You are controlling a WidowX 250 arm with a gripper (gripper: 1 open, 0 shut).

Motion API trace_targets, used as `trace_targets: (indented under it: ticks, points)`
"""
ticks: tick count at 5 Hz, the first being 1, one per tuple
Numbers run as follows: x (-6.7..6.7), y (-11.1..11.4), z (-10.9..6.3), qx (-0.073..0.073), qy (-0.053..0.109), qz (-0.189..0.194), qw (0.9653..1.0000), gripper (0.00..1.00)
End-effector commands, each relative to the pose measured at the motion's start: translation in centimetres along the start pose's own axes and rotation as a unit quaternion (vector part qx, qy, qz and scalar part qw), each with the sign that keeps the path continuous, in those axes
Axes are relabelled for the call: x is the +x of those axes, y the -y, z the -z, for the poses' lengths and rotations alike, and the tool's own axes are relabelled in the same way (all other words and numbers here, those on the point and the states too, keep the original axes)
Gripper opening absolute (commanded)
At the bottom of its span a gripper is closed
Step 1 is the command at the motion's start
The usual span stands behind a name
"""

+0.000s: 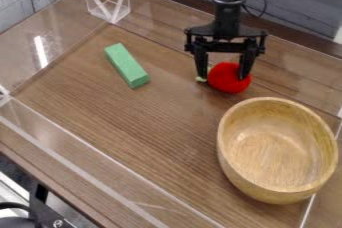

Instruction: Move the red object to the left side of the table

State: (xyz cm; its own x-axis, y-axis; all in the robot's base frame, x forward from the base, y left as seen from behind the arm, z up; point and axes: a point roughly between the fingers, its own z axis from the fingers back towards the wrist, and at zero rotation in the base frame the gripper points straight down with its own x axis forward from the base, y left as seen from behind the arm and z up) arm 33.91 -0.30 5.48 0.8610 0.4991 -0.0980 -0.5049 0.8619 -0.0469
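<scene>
The black two-fingered gripper (223, 54) is spread wide, its fingertips lowered on either side of the red toy fruit (230, 78). The fruit's pale green leafy tip (202, 73) shows beside one fingertip. Toward the viewer from the gripper, the wooden bowl (277, 148) stands on the wood-grain tabletop (160, 132); the green rectangular block (127, 65) lies well apart, to the picture's left of the gripper.
</scene>
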Motion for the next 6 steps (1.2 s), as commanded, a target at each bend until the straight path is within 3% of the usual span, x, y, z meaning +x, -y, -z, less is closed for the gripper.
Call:
trace_targets:
  ticks: [1, 3, 5, 6]
  points:
    - [1.0, 0.1, -2.0, -0.018, 0.028, -0.03, 0.999, 1.0]
    - [1.3, 1.4, -1.1, -0.03, 0.036, -0.092, 0.9946, 1.0]
    - [1.1, 4.0, -0.1, -0.031, 0.042, -0.109, 0.9927, 1.0]
    - [1.5, 4.5, -0.4, -0.031, 0.046, -0.131, 0.9898, 1.0]
